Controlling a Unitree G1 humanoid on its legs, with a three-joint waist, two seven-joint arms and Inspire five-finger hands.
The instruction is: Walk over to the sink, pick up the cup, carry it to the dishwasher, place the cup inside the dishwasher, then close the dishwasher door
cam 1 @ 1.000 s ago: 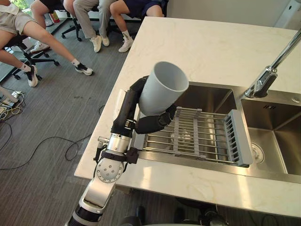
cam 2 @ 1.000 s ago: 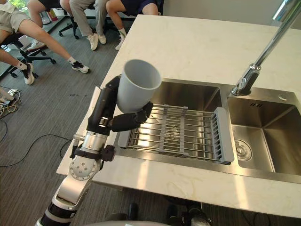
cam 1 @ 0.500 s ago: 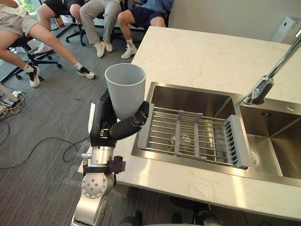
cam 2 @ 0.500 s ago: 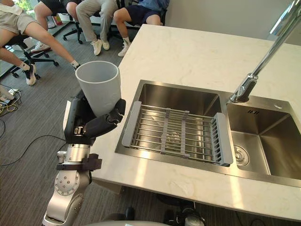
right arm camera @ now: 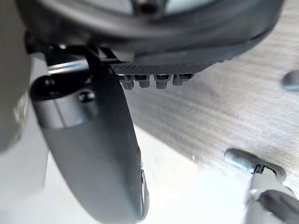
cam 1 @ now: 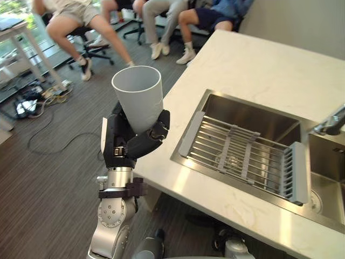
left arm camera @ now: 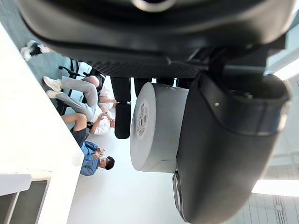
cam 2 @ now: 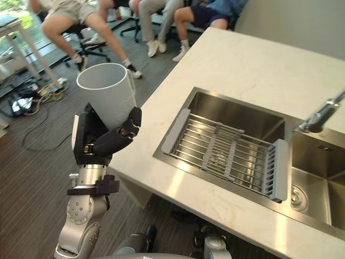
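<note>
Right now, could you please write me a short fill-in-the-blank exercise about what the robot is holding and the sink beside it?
The cup is gripped by the robot's ___ hand.
The cup's open mouth points ___.
The rack across the sink lies to the ___ of the cup.
Missing words: left; up; right.
</note>
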